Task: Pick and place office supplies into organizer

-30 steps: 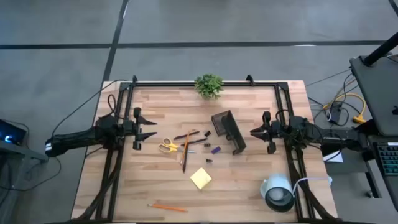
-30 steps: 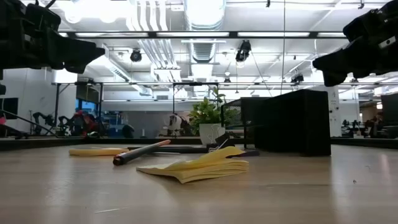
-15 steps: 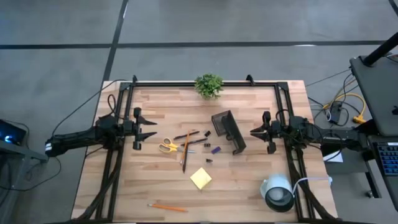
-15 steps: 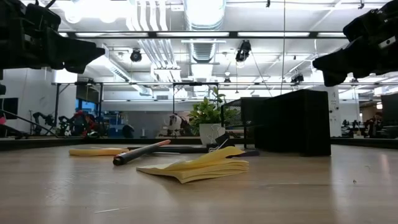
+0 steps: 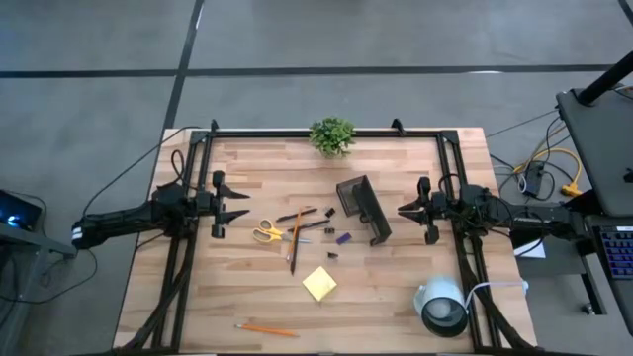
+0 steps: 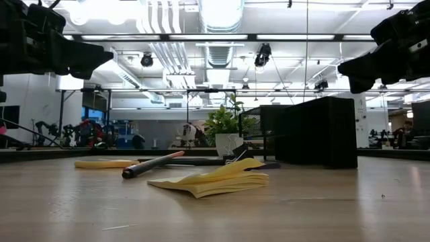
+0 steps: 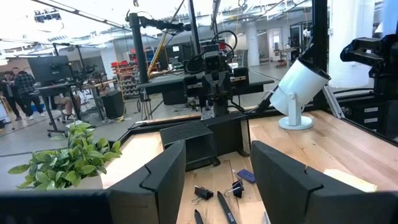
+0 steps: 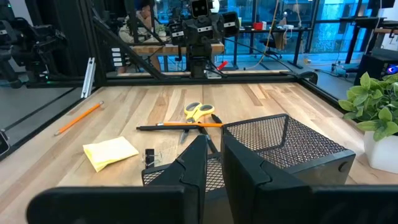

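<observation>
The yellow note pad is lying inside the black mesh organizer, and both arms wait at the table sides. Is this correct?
Not quite. The yellow note pad lies on the bare table, apart from the black mesh organizer, as the high view shows. Both arms do wait at the table sides.

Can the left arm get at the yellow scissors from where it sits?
Probably yes. The left tool hovers open beside the scissors, with bare table between; only the crossed pens and pencil crowd the blades' side.
</observation>
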Robot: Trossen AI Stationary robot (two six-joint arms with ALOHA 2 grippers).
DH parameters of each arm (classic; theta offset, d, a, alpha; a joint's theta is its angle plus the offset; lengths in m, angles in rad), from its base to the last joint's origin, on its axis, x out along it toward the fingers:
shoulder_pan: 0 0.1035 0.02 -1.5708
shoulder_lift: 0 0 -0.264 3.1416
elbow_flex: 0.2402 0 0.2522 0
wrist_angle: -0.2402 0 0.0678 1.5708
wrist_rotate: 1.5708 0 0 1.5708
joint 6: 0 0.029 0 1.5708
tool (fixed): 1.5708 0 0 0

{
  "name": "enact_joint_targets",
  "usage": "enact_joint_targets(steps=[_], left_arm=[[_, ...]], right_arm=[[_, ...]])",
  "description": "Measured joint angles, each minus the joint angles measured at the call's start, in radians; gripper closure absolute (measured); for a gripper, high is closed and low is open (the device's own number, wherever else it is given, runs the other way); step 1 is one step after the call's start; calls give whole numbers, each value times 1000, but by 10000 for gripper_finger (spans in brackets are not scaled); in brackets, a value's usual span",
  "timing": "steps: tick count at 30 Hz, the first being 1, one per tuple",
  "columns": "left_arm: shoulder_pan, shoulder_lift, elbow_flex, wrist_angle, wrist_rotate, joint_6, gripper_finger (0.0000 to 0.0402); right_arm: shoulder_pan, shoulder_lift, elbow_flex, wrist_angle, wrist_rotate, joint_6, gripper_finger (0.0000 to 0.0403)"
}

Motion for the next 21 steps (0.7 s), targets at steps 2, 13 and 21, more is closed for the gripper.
enact_joint_targets(steps=[2,13,21], left_arm=[[0,0,0,0,0,0,235],[0,0,0,0,0,0,235],[0,0,0,0,0,0,235]], right_arm=[[0,0,0,0,0,0,364],[0,0,0,0,0,0,364],[1,0,-1,68,-99,439,364]])
